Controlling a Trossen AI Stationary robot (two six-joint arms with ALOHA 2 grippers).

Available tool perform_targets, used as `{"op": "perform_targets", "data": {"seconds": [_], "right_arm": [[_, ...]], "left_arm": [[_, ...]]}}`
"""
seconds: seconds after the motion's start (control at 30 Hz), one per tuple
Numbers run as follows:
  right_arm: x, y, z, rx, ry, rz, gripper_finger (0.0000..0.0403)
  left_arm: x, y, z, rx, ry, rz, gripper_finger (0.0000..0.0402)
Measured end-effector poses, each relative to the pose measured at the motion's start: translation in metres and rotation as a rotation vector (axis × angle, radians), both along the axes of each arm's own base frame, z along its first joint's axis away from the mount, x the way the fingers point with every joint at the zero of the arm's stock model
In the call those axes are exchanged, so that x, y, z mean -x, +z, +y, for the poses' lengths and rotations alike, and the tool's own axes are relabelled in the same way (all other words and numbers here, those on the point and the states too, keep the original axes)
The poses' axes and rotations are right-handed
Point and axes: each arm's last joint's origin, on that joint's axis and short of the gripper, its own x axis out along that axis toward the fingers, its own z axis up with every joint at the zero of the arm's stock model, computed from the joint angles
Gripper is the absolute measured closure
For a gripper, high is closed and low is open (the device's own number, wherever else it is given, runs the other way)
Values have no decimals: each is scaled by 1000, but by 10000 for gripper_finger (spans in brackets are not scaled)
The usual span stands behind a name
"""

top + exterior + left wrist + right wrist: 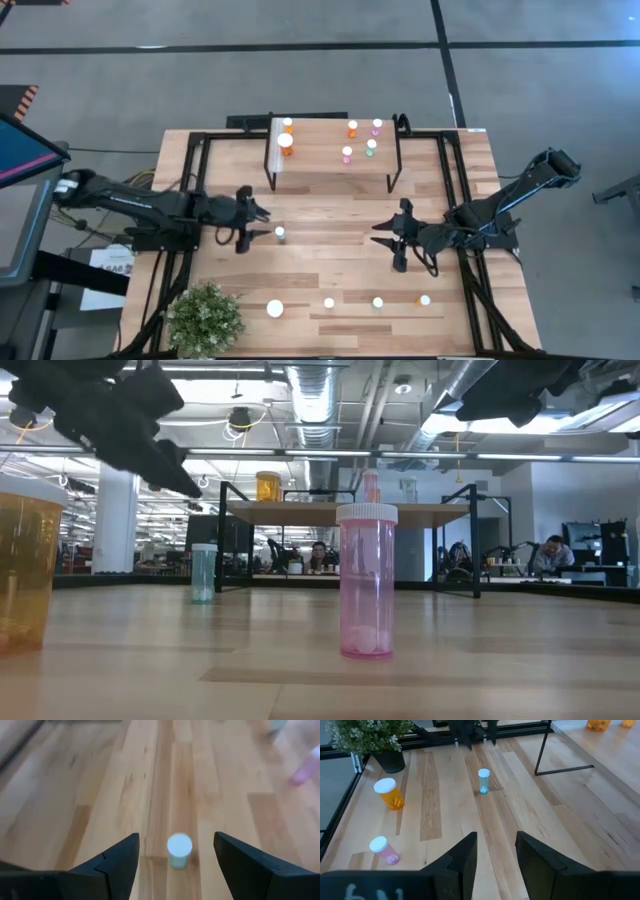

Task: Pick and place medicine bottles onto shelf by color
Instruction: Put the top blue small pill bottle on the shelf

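Observation:
A small green medicine bottle (280, 234) (179, 851) with a white cap stands upright on the table. My left gripper (262, 224) (176, 835) is open and points at it from the table's left, just short of it, one finger to either side. My right gripper (380, 234) (495, 840) hovers open over the table's middle right, with nothing between its fingers. The shelf (335, 170) stands at the far middle and carries several bottles, among them a larger orange one (286, 143). More bottles stand near the front edge: a large orange one (275, 308), a pink one (329, 303), a green one (378, 302) and an orange one (424, 300).
A potted plant (205, 318) stands at the near left corner. The shelf's black legs (272, 170) (392, 172) reach down to the table at the far side. Bare wood (330, 260) lies between the small green bottle and my right gripper. People sit in the room beyond the table.

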Motion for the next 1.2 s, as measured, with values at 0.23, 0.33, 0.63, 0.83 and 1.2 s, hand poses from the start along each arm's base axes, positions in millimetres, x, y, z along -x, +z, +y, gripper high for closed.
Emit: {"op": "perform_targets", "data": {"seconds": [0.23,0.33,0.63,0.83,1.2], "right_arm": [[0,0,0,0,-1,1,246],[0,0,0,0,0,1,246],[0,0,0,0,0,1,246],[-1,-2,0,3,0,8,246],[-1,-2,1,3,0,8,246]], "left_arm": [[-19,-24,-14,-27,3,105,118],[-26,-31,-16,-25,4,115,102],[-39,-53,-13,-48,42,176,93],[-48,-58,-11,-8,8,152,103],[-48,-59,-5,10,34,156,204]]}}
